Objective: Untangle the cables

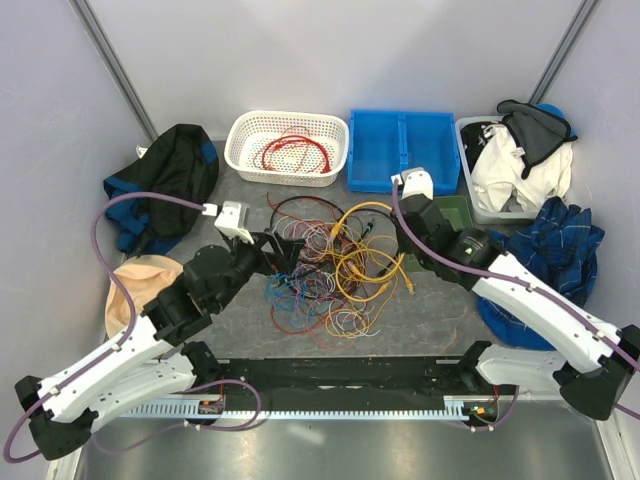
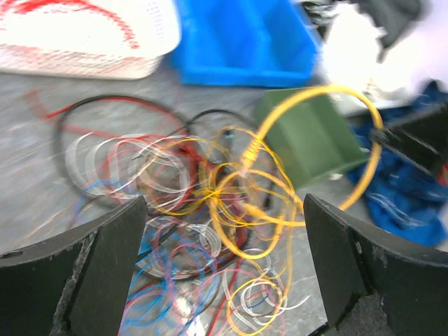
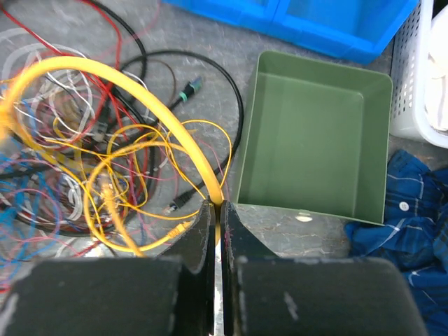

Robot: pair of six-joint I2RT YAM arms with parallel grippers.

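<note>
The cables [image 1: 320,268] lie in a tangled heap at mid-table: thin red, blue, white, purple, black and yellow loops. My right gripper [image 3: 218,210] is shut on a thick yellow cable [image 3: 140,91], which arcs up and left from the jaws over the heap. That gripper [image 1: 398,212] sits at the heap's right edge, next to the green bin. The yellow arc also shows in the left wrist view [image 2: 350,105]. My left gripper [image 2: 224,280] is open and empty, hovering over the heap's left part [image 2: 196,231]; in the top view it [image 1: 280,250] is at the heap's left side.
A white basket [image 1: 287,147] holding a red cable coil, a blue bin [image 1: 403,150] and a white crate of clothes [image 1: 515,165] line the back. A green bin [image 3: 315,140] stands right of the heap. Blue plaid cloth [image 1: 560,250] lies right, a dark jacket [image 1: 165,180] left.
</note>
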